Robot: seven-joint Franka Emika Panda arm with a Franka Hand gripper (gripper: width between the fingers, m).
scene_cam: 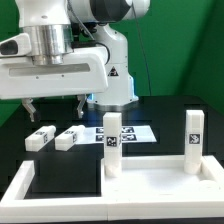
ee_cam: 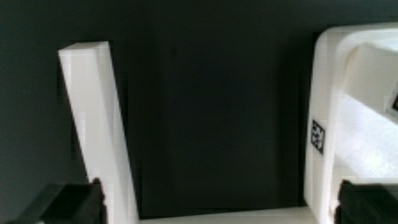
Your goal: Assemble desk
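Observation:
The white tabletop panel (scene_cam: 160, 188) lies at the front of the black table. Two white tagged legs stand upright on it, one (scene_cam: 113, 143) at its back left corner and one (scene_cam: 193, 140) at its back right. Two more legs (scene_cam: 40, 137) (scene_cam: 70, 138) lie on the table behind it, toward the exterior view's left. My gripper (scene_cam: 54, 105) hangs open and empty above the gap between the left white strip and the tabletop panel. In the wrist view the gripper (ee_cam: 214, 205) spans bare black table, with a white bar (ee_cam: 93, 130) on one side and a white tagged part (ee_cam: 352, 110) on the other.
The marker board (scene_cam: 128, 133) lies behind the tabletop, near the robot base. A white border strip (scene_cam: 18, 185) edges the table at the exterior view's left front. A green backdrop stands behind.

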